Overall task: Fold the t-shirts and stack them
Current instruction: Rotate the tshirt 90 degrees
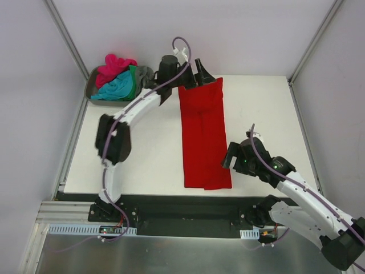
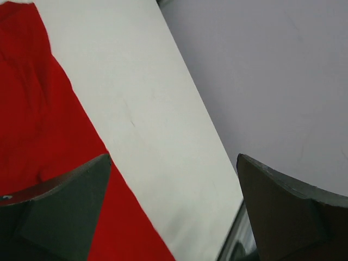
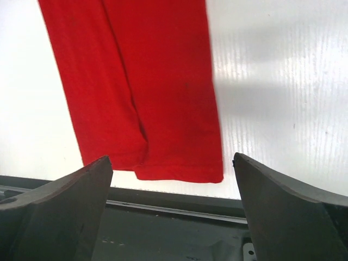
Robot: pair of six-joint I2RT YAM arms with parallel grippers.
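Tray holds four shirts; red one lies flat on the table

The grey tray [image 1: 90, 90], just left of the left gripper [image 1: 195, 79], holds a heap. The magenta-pink t-shirt [image 1: 114, 67] is on top and the teal-blue t-shirt [image 1: 117, 88] lies below it. The green t-shirt [image 1: 132, 80] and grey t-shirt [image 1: 145, 73] are at the right side, the grey one partly hidden by the left arm. Both grippers stand spread wide, holding nothing. The red t-shirt [image 1: 203, 134], folded into a long strip, lies on the white table [image 1: 142, 160]. Its far end is under the left gripper and its near corner just left of the right gripper [image 1: 228, 155]. The left wrist view cuts off most of it.
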